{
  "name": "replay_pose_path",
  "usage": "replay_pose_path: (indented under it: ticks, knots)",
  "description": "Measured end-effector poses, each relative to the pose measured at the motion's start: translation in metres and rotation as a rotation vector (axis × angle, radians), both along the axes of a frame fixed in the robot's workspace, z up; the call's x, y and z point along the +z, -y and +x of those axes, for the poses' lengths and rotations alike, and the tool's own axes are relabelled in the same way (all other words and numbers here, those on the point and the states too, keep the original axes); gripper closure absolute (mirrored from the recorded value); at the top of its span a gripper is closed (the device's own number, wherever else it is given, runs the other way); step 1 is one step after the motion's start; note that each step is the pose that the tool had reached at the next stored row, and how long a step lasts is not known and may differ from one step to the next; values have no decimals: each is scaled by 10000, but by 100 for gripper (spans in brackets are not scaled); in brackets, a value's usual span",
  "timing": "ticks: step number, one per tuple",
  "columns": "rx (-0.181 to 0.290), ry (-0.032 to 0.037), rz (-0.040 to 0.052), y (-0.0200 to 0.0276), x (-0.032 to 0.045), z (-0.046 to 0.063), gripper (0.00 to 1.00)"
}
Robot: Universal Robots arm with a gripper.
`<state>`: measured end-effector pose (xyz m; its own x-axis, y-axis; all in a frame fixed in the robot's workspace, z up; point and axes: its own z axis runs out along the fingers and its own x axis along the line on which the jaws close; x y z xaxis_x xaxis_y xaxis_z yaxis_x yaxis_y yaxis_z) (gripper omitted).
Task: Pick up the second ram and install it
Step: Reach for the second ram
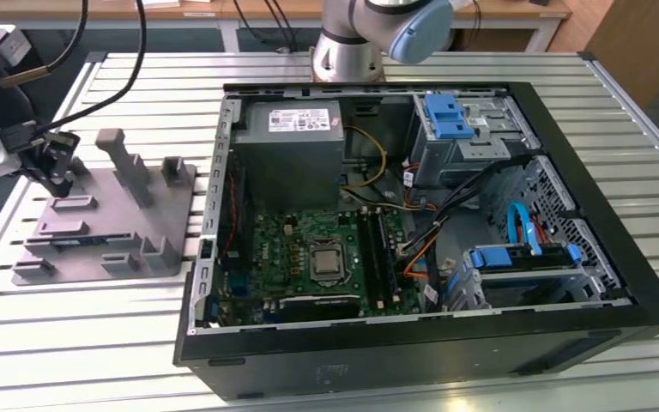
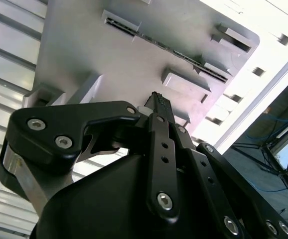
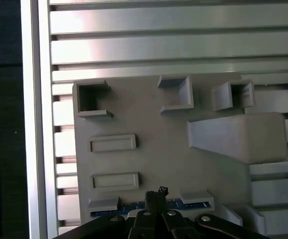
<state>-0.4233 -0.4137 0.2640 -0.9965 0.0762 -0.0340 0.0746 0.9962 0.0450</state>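
On the slatted metal table (image 1: 444, 73), the gripper (image 3: 157, 192) hovers over the grey fixture (image 3: 154, 149), pinched closed and empty, near the second ram (image 3: 186, 203).

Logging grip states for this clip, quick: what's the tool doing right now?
Tool: closed, tips together near the memory stick that sits in the gray holder; it grips nothing.
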Motion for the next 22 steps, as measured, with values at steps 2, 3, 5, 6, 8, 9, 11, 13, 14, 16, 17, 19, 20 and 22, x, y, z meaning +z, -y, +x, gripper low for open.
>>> replay_pose_path:
  ticks: [2,3,5,6,8,9,11,13,14,16,17,19,20,22]
  knots:
    - [0,-1,0,0,-36,-5,89]
    - [0,0,0,0,-54,-9,89]
    - [0,-1,0,0,-92,-17,89]
    - [-1,-2,-1,0,-109,-23,89]
    - [-1,-4,-3,0,-144,-40,89]
    - [0,-2,-3,0,-163,-47,89]
    - [0,-1,-7,0,-200,-63,89]
    - [0,0,-17,1,-236,-77,89]
    - [1,-2,-33,5,-245,-80,89]
    - [4,-2,-81,17,-257,-85,89]
    - [3,-2,-109,24,-261,-89,89]
    - [4,-1,-161,41,-272,-99,89]
    - [5,-2,-172,55,-280,-101,89]
    - [4,-9,-176,107,-307,-102,89]
